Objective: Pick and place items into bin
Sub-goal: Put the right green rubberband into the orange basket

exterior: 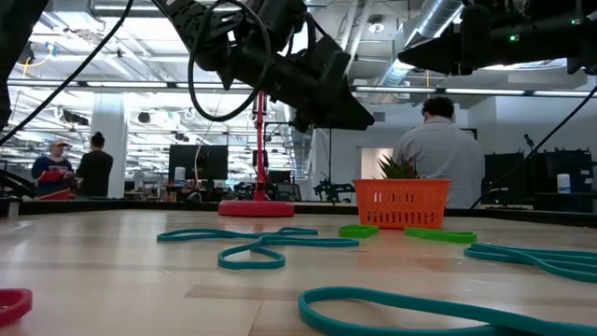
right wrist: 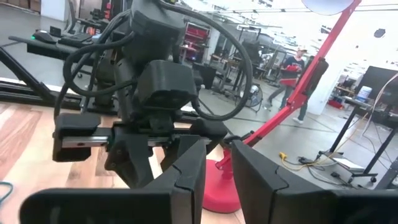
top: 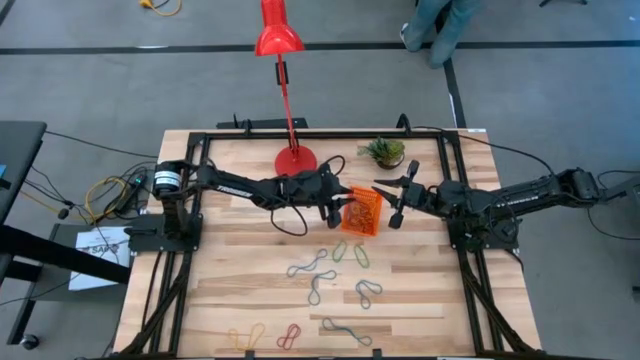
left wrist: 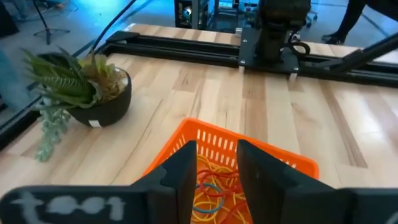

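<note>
The orange bin sits mid-table, and its slotted wall faces the low view. Yellow, red and blue bands lie piled inside it. On the wood nearer the front edge lie loose bands: green, teal, another teal, yellow and red. My left gripper hangs at the bin's left edge, above it, open and empty. My right gripper waits just right of the bin, open and empty, facing the left arm.
The red lamp's base stands behind the left gripper, with its stem rising over the far edge. A potted plant sits behind the bin. A black cable loop hangs under the left arm. People stand in the room beyond.
</note>
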